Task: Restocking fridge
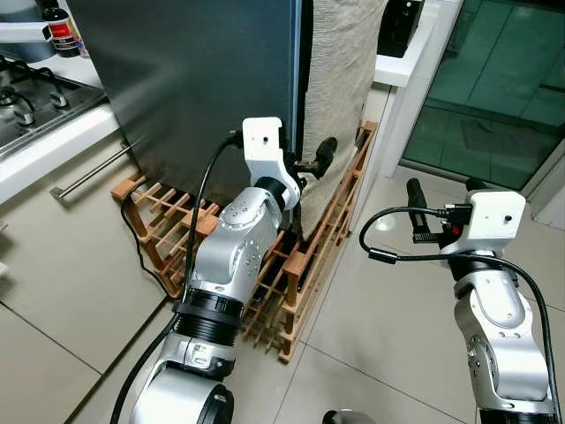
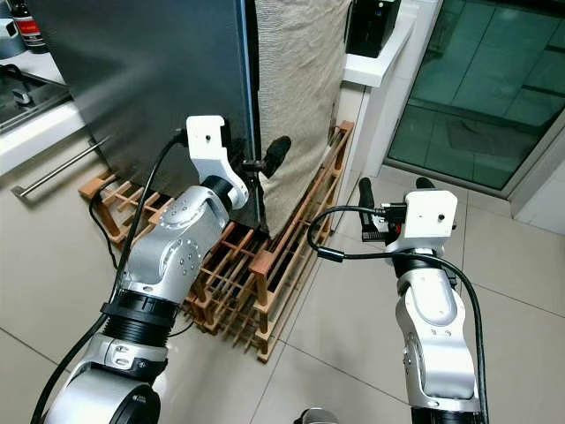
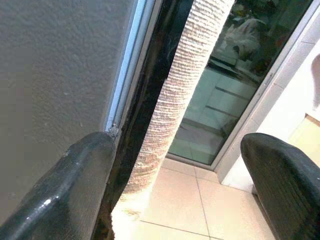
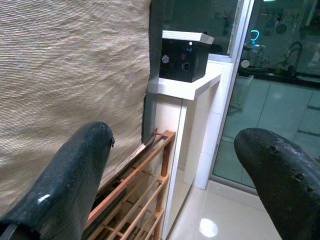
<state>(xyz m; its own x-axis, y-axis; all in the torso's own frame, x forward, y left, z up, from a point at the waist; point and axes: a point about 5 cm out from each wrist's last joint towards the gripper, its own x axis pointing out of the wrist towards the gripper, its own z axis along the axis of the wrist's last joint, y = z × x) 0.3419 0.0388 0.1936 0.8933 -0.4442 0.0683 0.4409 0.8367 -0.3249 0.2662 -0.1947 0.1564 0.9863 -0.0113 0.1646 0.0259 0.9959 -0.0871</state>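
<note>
The left hand (image 1: 311, 164), fingers spread and empty, sits at the fridge (image 1: 194, 79) door's upright edge. The right hand (image 1: 439, 190), also spread and empty, hangs farther off.

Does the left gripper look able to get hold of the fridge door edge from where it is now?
Probably yes. The left gripper is open right at the dark fridge door edge, one finger against the door face. The beige cloth hangs just beside that edge and may crowd the other finger.
</note>
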